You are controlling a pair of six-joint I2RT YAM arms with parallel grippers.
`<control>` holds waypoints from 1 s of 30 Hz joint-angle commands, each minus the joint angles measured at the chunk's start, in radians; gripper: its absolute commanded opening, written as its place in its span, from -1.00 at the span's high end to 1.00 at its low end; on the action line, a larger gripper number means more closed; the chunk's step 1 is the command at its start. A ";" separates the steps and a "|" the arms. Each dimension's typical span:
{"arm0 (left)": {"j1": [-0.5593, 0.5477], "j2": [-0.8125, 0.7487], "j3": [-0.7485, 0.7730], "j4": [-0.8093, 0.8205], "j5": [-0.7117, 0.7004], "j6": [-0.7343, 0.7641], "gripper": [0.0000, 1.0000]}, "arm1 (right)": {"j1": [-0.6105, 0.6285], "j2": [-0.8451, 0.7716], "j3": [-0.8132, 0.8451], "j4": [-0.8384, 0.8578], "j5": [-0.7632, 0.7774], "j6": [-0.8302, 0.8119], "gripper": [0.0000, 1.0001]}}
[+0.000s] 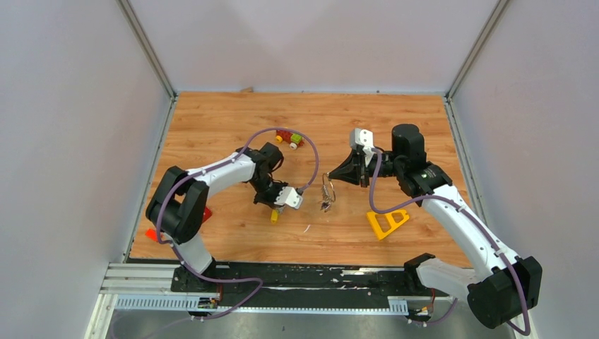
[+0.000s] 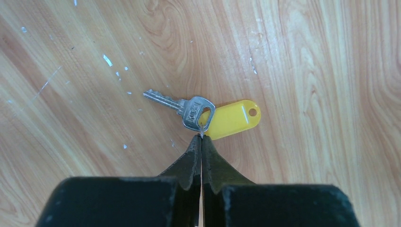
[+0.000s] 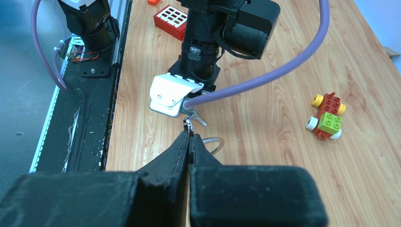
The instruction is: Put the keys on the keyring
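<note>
The keyring shows as a thin silver arc just right of the right tool's tip. A small cluster of keys, too small to count, hangs just beyond that tip. This tool's fingers are pressed together and seem to pinch the ring's wire, holding it off the worktop, though the fingers hide the contact itself. From above, ring and keys dangle in the gap between the two tools, nearer the right one.

The left tool is pressed together too. Its tip nips a fine wire loop that passes through the head of the yellow-tagged key. That key sits just ahead of the tip, with its blade running away to the left and its yellow tag to the right. I cannot tell whether it rests on the wood or hangs just over it.

The step in hand looks like joining this last-held key to the ring. The next move calls for bringing the two tips close and lining the key's loop up with the ring's split end, a fine alignment with little room for slip.

The toy car and the yellow triangle lie well apart from both tips.
</note>
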 commanded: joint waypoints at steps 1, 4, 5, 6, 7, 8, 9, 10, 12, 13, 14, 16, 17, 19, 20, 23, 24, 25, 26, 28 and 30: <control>0.001 -0.101 -0.039 0.065 0.044 -0.131 1.00 | -0.004 -0.027 0.003 0.019 -0.031 -0.014 1.00; -0.001 -0.158 -0.090 0.143 0.054 -0.237 1.00 | -0.004 -0.029 0.001 0.021 -0.032 -0.014 1.00; -0.001 -0.180 -0.113 0.176 0.053 -0.264 1.00 | -0.004 -0.029 0.001 0.022 -0.033 -0.013 1.00; -0.001 -0.196 -0.134 0.213 0.049 -0.285 1.00 | -0.004 -0.027 0.001 0.022 -0.034 -0.013 1.00; 0.000 -0.210 -0.151 0.245 0.048 -0.303 1.00 | -0.004 -0.025 0.001 0.022 -0.034 -0.012 1.00; -0.001 -0.217 -0.160 0.267 0.045 -0.319 1.00 | -0.004 -0.023 0.003 0.022 -0.035 -0.012 1.00; -0.001 -0.223 -0.163 0.289 0.042 -0.345 1.00 | -0.004 -0.022 0.003 0.023 -0.036 -0.013 1.00; -0.001 -0.225 -0.164 0.301 0.042 -0.365 1.00 | -0.004 -0.022 0.002 0.023 -0.038 -0.013 1.00; -0.001 -0.233 -0.167 0.321 0.049 -0.395 1.00 | -0.004 -0.023 0.003 0.022 -0.036 -0.013 1.00; 0.000 -0.240 -0.172 0.330 0.058 -0.404 1.00 | -0.004 -0.025 0.003 0.022 -0.037 -0.012 1.00; -0.001 -0.248 -0.178 0.341 0.071 -0.411 1.00 | -0.004 -0.027 0.003 0.022 -0.037 -0.012 1.00; 0.000 -0.270 -0.188 0.358 0.086 -0.423 1.00 | -0.004 -0.028 0.002 0.023 -0.040 -0.012 1.00; 0.000 -0.282 -0.193 0.366 0.093 -0.433 1.00 | -0.004 -0.029 0.001 0.023 -0.045 -0.013 1.00; 0.000 -0.303 -0.191 0.372 0.108 -0.459 1.00 | -0.005 -0.028 0.000 0.022 -0.055 -0.012 1.00; 0.000 -0.312 -0.186 0.372 0.116 -0.473 1.00 | -0.004 -0.027 0.001 0.022 -0.063 -0.012 1.00; -0.001 -0.338 -0.166 0.362 0.143 -0.517 1.00 | -0.004 -0.028 -0.002 0.022 -0.085 -0.019 1.00; 0.000 -0.343 -0.162 0.360 0.153 -0.530 1.00 | -0.004 -0.029 -0.002 0.020 -0.091 -0.022 1.00; 0.001 -0.352 -0.157 0.359 0.164 -0.542 1.00 | -0.004 -0.030 -0.004 0.018 -0.094 -0.024 1.00; -0.001 -0.360 -0.154 0.357 0.177 -0.551 1.00 | -0.004 -0.030 -0.003 0.018 -0.098 -0.027 1.00; 0.000 -0.378 -0.151 0.359 0.205 -0.577 1.00 | -0.005 -0.030 -0.004 0.017 -0.109 -0.031 1.00; -0.001 -0.400 -0.152 0.371 0.234 -0.612 1.00 | -0.004 -0.030 -0.005 0.016 -0.121 -0.033 1.00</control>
